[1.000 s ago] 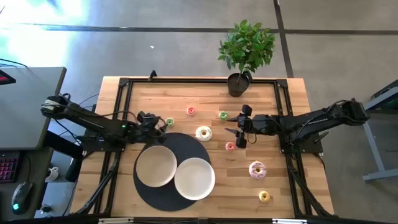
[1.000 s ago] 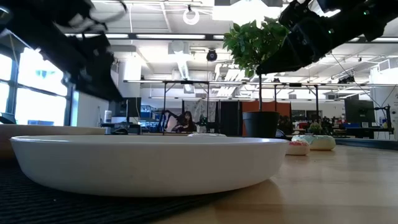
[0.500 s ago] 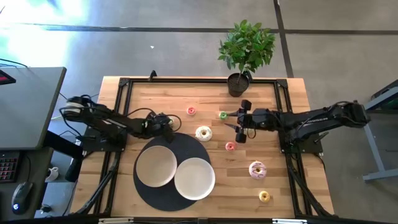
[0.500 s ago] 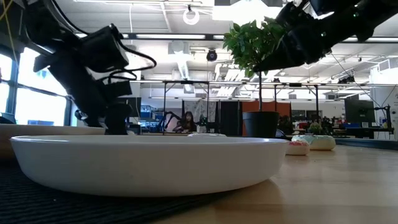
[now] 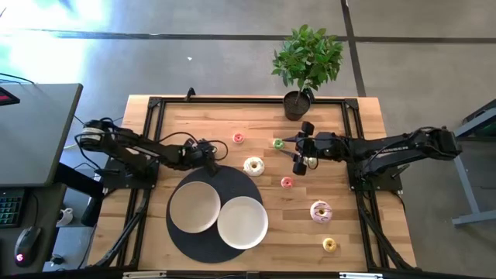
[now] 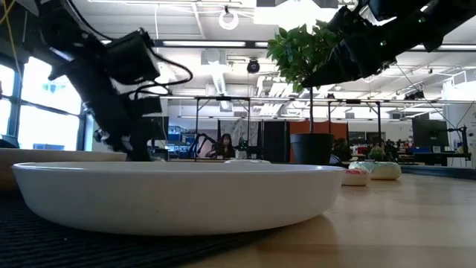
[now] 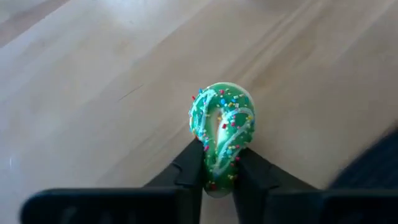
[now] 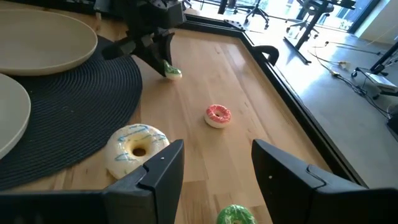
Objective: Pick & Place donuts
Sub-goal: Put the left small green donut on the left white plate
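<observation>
Green icing squeezed between dark fingers: your left pincer [image 7: 219, 177] now pinches the green sprinkled donut [image 7: 221, 134], pressed flat at the bench [image 5: 194, 116] just beside the round black mat's [image 5: 232, 180] far-left edge. A second ago that arm hung back, short of it; it has since come down and gripped, so the pick looks made and you should lift next toward a plate [image 5: 194, 207]. Your right pincer [image 8: 211, 165], spread wide, has drifted nearer the small green donut [image 8: 234, 215] mid-bench, the cream donut [image 8: 137, 146] alongside.
</observation>
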Controlling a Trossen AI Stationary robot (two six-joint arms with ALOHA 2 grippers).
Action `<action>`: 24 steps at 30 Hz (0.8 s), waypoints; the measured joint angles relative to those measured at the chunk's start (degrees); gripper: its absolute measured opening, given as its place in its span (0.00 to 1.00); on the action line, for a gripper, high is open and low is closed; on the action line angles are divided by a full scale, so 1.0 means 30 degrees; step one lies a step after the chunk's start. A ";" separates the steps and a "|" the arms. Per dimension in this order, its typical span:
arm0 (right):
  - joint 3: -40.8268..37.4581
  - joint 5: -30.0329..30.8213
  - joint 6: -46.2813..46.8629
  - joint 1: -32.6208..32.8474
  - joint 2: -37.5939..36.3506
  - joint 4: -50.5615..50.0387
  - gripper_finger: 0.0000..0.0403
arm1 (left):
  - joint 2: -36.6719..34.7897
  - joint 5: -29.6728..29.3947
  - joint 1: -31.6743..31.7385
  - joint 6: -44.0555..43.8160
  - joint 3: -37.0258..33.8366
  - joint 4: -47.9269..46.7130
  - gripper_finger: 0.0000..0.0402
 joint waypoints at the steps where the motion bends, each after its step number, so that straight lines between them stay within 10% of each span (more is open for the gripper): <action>1: 0.0000 0.0000 0.0001 0.0000 0.0000 0.0001 0.46 | -0.0181 0.0300 0.0000 0.0000 0.0373 -0.0590 0.10; 11: 0.0000 0.0000 0.0002 0.0000 0.0000 -0.0003 0.46 | -0.2268 0.3061 -0.2648 -0.0426 0.4796 -0.7734 0.02; 24: 0.0000 0.0000 0.0010 0.0007 0.0000 -0.0089 0.46 | -0.1489 0.1881 -1.1671 -1.0022 0.5439 -0.8277 0.10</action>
